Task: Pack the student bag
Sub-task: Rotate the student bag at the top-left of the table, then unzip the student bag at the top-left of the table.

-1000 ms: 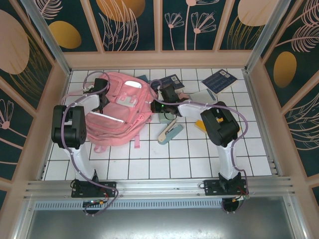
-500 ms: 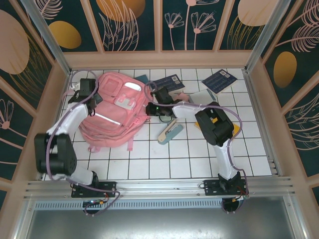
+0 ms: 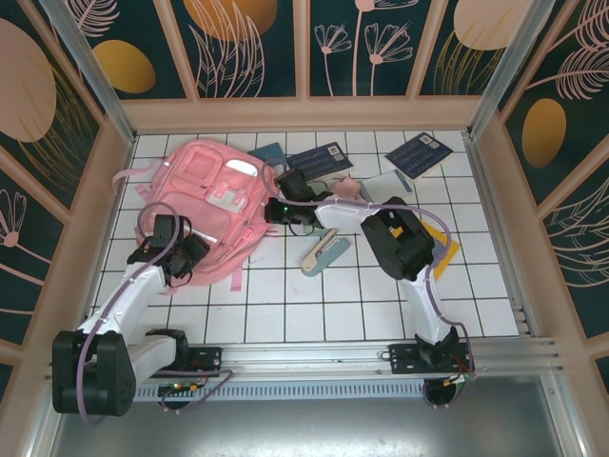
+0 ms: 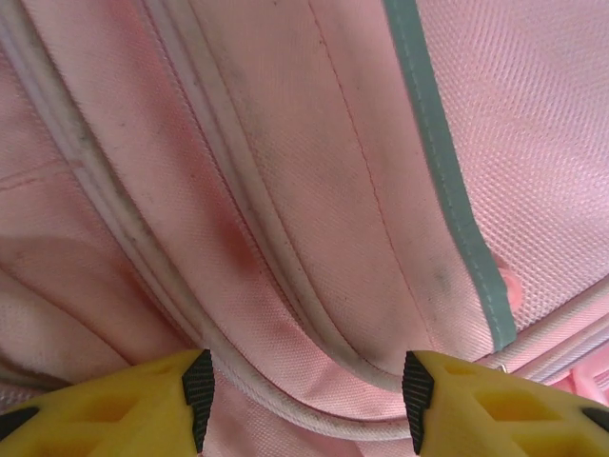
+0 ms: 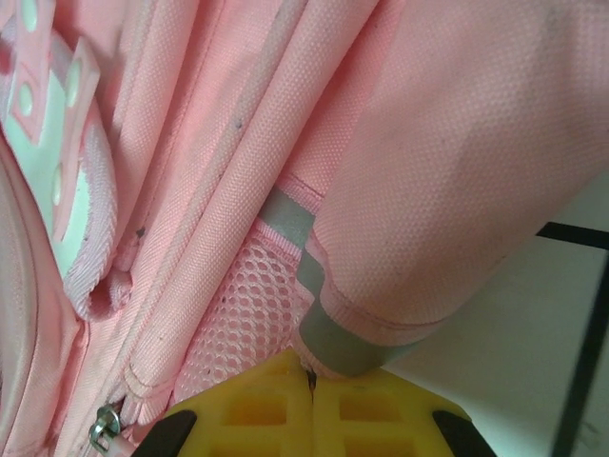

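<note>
Overhead, the bag (image 3: 214,205) is seen lying flat on the tiled table (image 3: 381,295). The left gripper (image 3: 183,252) is at the bag's near left corner and the right gripper (image 3: 282,203) at its right side.

From the left wrist, the yellow fingers (image 4: 124,405) are shown spread apart over a bag seam (image 4: 285,333), with nothing pinched.

From the right wrist, the fingers (image 5: 257,409) are shown pressed together on the bag's grey strip (image 5: 328,333), a grip that cannot be made out overhead.

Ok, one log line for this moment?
left gripper: open over pink backpack | right gripper: shut on its reflective strip
</note>
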You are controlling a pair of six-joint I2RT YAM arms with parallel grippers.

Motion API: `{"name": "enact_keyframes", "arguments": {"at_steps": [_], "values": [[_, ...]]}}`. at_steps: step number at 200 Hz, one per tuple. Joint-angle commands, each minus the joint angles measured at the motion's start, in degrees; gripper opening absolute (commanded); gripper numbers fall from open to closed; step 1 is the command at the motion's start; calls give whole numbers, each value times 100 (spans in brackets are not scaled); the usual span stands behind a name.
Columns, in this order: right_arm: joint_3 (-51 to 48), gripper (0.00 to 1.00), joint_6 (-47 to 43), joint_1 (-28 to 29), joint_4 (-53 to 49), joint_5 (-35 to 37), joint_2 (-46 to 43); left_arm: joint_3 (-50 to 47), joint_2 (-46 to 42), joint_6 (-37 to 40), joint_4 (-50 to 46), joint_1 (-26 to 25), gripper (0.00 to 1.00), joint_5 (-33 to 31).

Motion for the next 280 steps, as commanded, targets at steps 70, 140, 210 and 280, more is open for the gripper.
{"name": "enact_keyframes", "arguments": {"at_steps": [70,140,210,280], "values": [[-1,0,428,247,-372,468,-279,1025,2804,748,1011,59,50,-1448],[-530,0,851,116,181,-159,-284,1503,1977,790,730,-20,57,-1413],[-1009,0,1417,34,650,-425,-442,-710,-912,-1036,1867,-1801,52,-1009],[-903,0,1586,42,679,-402,-425,-735,466,-1601,3335,-3297,49,-1523]]}}
